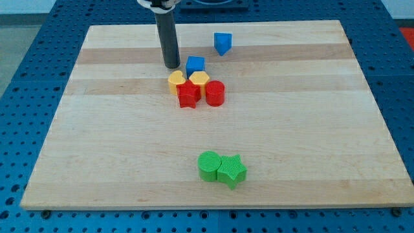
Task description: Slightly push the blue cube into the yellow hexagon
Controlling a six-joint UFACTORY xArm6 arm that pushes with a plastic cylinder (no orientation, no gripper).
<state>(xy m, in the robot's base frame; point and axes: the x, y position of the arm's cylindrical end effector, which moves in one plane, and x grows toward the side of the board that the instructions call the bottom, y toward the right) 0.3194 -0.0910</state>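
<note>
Nearest the camera, a green cylinder [208,166] and a green star [231,171] sit touching at the view's bottom of the worktop [97,162], well apart from the job at hand. Further up, the blue cube [195,65] already sits just above the yellow hexagon [198,79], very close or touching (I cannot tell which), in a cluster with a yellow heart-like block [176,81], a red star [189,94] and a red cylinder [215,93]. My tip [171,66] stands just left of the cube, which suggests a nudge from its upper-left is intended; there is no gripper here, only the rod, and another blue block [222,43] lies apart toward the view's top.
</note>
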